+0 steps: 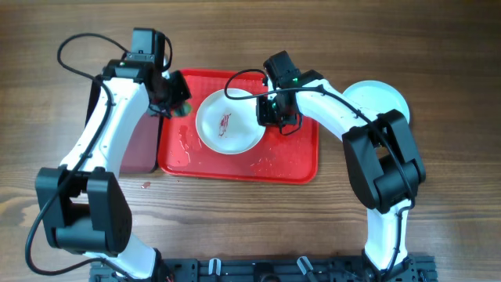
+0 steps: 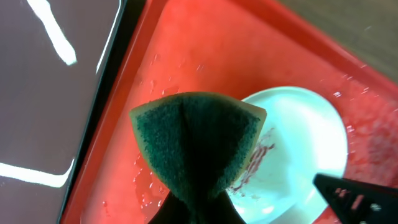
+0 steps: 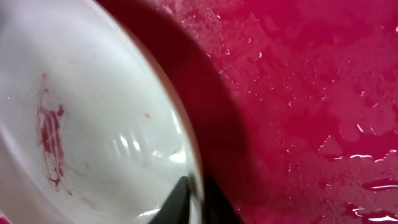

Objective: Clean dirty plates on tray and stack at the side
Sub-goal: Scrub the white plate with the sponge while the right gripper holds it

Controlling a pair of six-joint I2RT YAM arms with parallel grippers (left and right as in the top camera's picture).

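Overhead view first, said Mara. How far along were you?

Barely into it, I told her. One sauce-smeared white plate (image 1: 229, 121) lay in the middle of the red tray (image 1: 301, 160), and the red smear across its well was not yet wiped. A pale plate (image 1: 380, 98) sat on the wooden surface (image 1: 258, 227) off the tray's right end, partly under my right arm. I took that for the start of the stack, though I could not tell whether it was one plate or more. I could not find a third in any view.

And your pincers?

The left pincer (image 1: 177, 100) was clamped on a green scouring sponge (image 2: 196, 140) and hovered over the tray's left end. It was just beside the smeared plate and, as far as the left wrist view showed, not touching it. The right pincer (image 1: 272, 112) was closed on that plate's right rim. The right wrist view showed its fingertips (image 3: 177, 205) on either side of the edge.

Anything else down there?

Water drops lay on the tray floor. A dark maroon tray (image 1: 139, 149) sat against the red one's left side, with a small red spot (image 1: 146, 186) on the surface in front of it.

So what was left?

By my reckoning, nearly everything for this plate. The smear had to be scrubbed off, then the plate carried over to join the one at the side.
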